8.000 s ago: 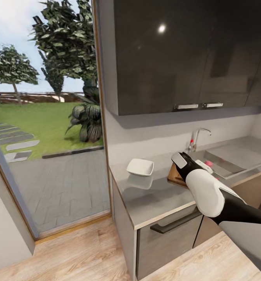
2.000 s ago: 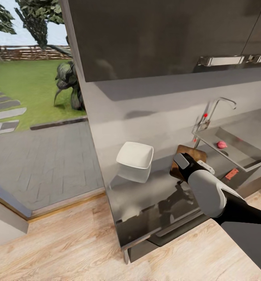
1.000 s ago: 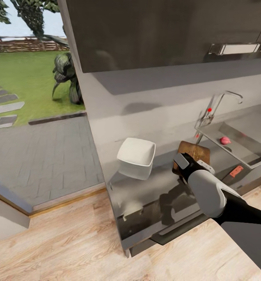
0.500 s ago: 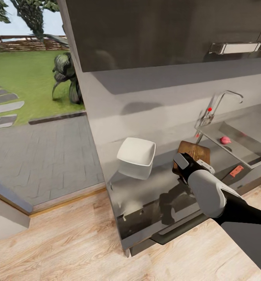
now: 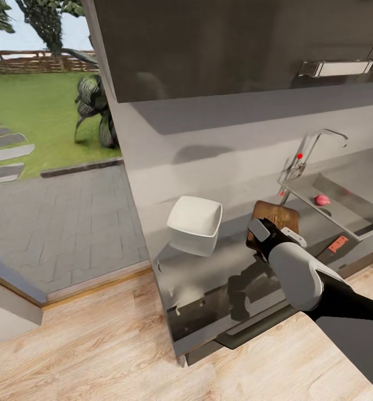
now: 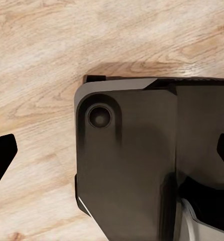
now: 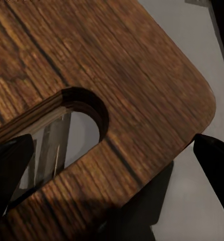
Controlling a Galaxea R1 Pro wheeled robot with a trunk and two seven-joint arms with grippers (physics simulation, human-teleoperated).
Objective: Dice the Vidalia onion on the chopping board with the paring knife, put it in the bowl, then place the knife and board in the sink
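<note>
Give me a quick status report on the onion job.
Right gripper open, fingertips straddling the chopping board at its handle-slot end. Left gripper open over the wood floor. Onion in the sink; paring knife and bowl on the countertop.

Head view: high, angled down across tabletop [image 5: 219, 278]. Right wrist: very close above board [image 7: 117, 90], shared with head [image 5: 275, 214]. Left wrist: down toward floor [image 6: 36, 60].

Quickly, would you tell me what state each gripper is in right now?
Left gripper: open, empty, over the floor.
Right gripper: open, straddling the chopping board handle end, not clamped.
</note>
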